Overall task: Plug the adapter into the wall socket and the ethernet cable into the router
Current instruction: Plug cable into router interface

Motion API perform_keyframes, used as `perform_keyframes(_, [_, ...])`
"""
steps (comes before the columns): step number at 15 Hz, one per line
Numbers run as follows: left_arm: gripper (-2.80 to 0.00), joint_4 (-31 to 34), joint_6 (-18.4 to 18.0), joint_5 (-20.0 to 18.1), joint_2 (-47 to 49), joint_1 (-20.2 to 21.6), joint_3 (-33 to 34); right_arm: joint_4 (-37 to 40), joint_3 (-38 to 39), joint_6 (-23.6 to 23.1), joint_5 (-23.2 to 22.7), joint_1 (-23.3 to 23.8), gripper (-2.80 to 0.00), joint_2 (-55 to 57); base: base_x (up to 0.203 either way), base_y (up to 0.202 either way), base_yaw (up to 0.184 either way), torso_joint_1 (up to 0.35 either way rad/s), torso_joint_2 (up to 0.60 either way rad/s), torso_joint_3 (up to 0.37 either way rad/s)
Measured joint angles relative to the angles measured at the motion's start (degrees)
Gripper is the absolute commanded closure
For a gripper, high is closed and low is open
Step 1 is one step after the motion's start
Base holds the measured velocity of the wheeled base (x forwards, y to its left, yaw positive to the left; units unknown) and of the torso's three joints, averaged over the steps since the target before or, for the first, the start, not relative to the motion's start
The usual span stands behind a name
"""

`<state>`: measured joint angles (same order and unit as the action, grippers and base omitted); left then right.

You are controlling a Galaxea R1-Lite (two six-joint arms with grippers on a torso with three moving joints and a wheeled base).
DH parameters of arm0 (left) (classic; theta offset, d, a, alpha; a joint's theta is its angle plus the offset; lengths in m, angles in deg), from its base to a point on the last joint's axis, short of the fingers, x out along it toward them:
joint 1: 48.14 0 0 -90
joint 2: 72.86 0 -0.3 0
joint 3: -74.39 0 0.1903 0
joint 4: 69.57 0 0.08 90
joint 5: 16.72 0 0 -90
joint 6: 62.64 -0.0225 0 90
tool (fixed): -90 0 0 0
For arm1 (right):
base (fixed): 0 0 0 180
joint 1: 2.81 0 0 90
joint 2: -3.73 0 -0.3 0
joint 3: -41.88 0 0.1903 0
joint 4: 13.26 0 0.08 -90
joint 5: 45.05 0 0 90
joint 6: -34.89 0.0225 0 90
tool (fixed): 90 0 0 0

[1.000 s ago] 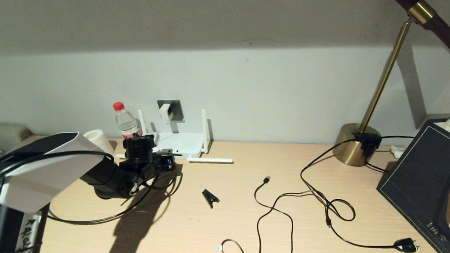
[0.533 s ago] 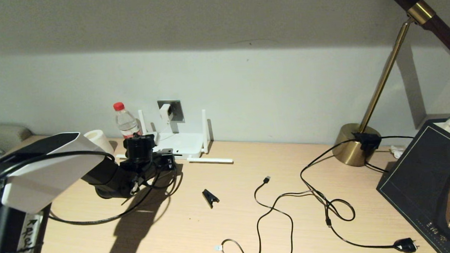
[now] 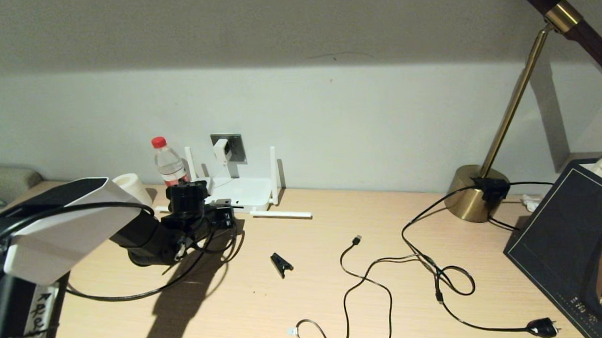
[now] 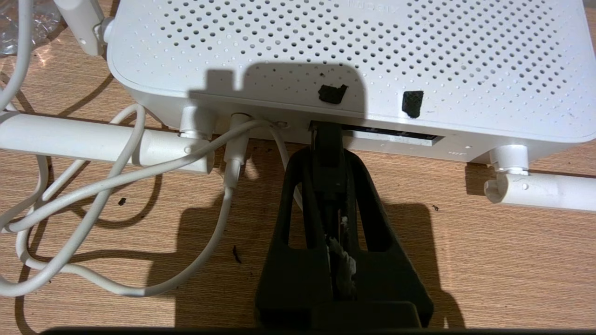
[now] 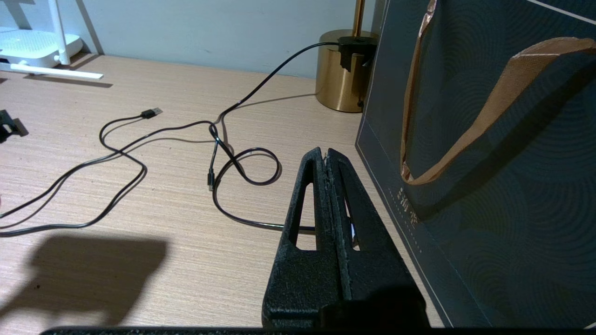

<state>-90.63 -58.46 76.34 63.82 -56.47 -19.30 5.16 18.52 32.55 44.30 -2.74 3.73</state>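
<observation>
We keep the left gripper [image 4: 327,139], jaws pinching the ethernet cable [image 4: 328,153] plug, square to router [image 4: 344,51] port mid-frame; push straight, no twist. Right gripper [image 5: 326,156] parked, jaws pressed together.

White adapter [image 3: 221,149] sits in grey wall socket [image 3: 236,146] above white router [image 3: 241,191]

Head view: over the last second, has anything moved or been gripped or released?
Nothing visibly changed. The left gripper stays shut on the ethernet cable at the router port edge, the adapter sits in the wall socket, and the right gripper stays shut, parked.
</observation>
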Motion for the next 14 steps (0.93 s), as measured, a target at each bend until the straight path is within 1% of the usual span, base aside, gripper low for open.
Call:
perform_keyframes(1, [0.00,0.0,0.0,0.0,0.0,0.0,0.0,0.0,0.0,0.0,0.0,0.0,0.00,0.0,0.000,0.000,0.000,0.000,0.00,0.000])
perform_keyframes(2, [-2.80,0.0,0.0,0.0,0.0,0.1,0.0,0.0,0.0,0.0,0.0,0.0,0.00,0.0,0.000,0.000,0.000,0.000,0.00,0.000])
perform_keyframes(14, [-2.80,-0.9,0.1,-0.1,-0.5,0.3,0.6,0.0,0.0,0.0,0.0,0.0,0.00,0.0,0.000,0.000,0.000,0.003,0.00,0.000])
